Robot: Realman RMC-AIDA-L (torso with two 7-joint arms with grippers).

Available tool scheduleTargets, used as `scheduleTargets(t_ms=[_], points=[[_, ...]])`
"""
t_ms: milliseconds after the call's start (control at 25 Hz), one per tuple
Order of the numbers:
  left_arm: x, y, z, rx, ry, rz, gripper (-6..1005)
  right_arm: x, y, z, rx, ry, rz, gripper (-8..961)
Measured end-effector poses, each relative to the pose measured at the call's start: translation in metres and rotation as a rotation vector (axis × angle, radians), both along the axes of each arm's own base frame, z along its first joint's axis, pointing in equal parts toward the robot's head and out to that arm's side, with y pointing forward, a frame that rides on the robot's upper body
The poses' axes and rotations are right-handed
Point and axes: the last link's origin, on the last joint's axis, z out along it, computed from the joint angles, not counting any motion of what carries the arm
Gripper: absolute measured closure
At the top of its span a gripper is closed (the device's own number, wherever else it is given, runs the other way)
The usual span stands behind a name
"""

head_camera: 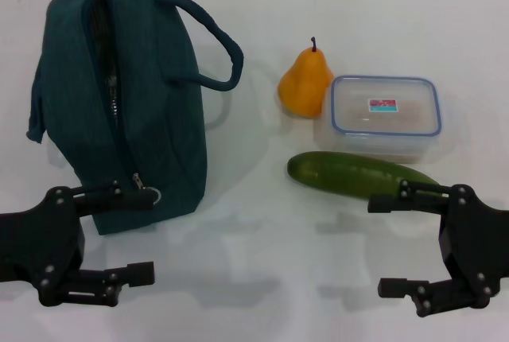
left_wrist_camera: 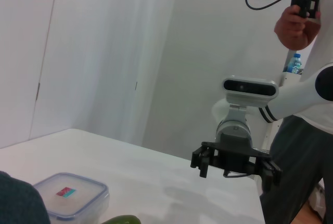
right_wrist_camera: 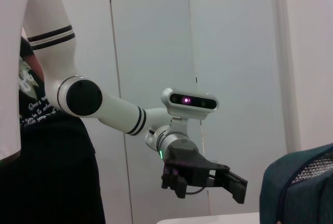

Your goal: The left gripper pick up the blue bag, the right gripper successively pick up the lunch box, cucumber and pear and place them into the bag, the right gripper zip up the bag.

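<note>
The blue bag [head_camera: 119, 103] lies on its side on the white table [head_camera: 254, 231], and everything else is placed from it. Its zipper [head_camera: 119, 119] is partly open, and the metal ring pull [head_camera: 151, 196] sits at its near end. The left gripper [head_camera: 143, 235] hovers just in front of the bag's near end with its fingers wide apart, holding nothing. To the right of the bag, the pear [head_camera: 305, 84] stands touching the lunch box [head_camera: 385, 115]. The cucumber [head_camera: 362, 175] lies just in front of the lunch box. The right gripper [head_camera: 386, 245] hovers far to the right of the bag, near the cucumber's end, fingers wide apart and empty.
</note>
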Motion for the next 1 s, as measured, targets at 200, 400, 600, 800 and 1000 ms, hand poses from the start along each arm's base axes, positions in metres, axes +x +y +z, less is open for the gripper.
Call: scheduleTargets(t_ms=[200,400,600,800,1000], points=[[0.0002,0.0003,-0.0001,-0.001,-0.001,0.0,122,-0.0009,0.0018,0.0001,0.0,-0.004,-0.001,100],[0.0,0.0002,-0.0002,0.0,-0.001,0.0,122,-0.0014,0.0026,0.0003,0.003,-0.006,0.001,101],[-0.0006,0.0011,0.0017,0.01,-0.002,0.008,123,-0.0014,0.0035,0.0001,0.006,-0.009,-0.001,101],[-0.0009,0.0028,0.0054,0.019,-0.006,0.024,123,-0.0012,0.0039,-0.0001,0.007,-0.01,-0.004,102],[-0.0008,0.0026,0.0048,0.016,-0.004,0.025,122,-0.0011,0.004,-0.0001,0.008,-0.01,-0.006,102]])
